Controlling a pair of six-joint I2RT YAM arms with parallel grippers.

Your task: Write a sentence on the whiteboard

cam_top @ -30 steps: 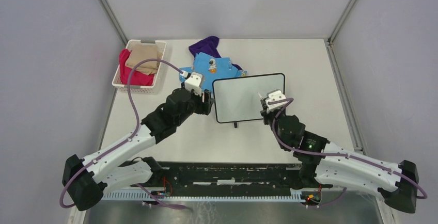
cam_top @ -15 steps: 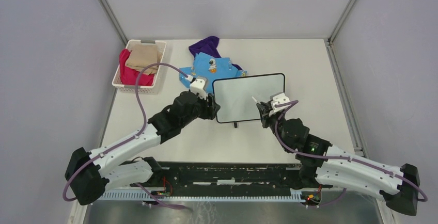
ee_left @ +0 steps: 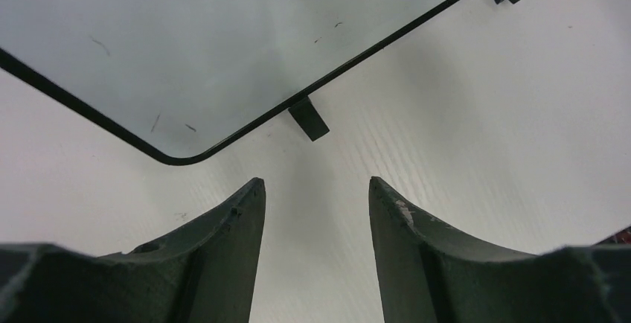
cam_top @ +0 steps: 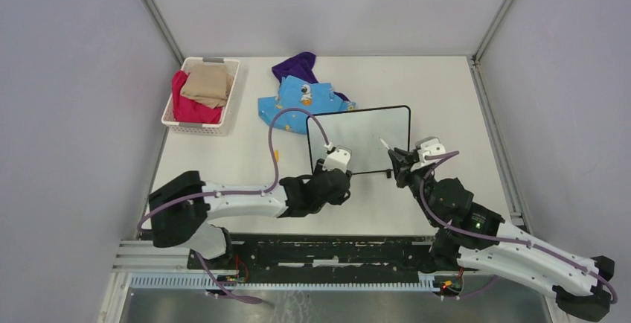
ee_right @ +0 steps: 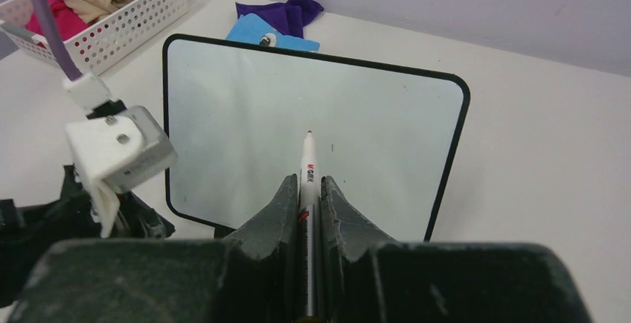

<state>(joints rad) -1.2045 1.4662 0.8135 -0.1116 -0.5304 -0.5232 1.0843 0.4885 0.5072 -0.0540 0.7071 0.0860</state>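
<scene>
Just beyond the spread, empty left gripper [ee_left: 316, 189] lies the black-framed white rectangular whiteboard [ee_left: 223, 40]. The right gripper [ee_right: 309, 189] clamps a white marker pen [ee_right: 308, 167] over it.

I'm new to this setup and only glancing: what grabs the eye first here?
The blank whiteboard lies mid-table, with the right gripper clamping a marker whose tip points at it from the near right. The left gripper stands open at its near-left corner. A basket of red and tan cloth sits far left.
</scene>
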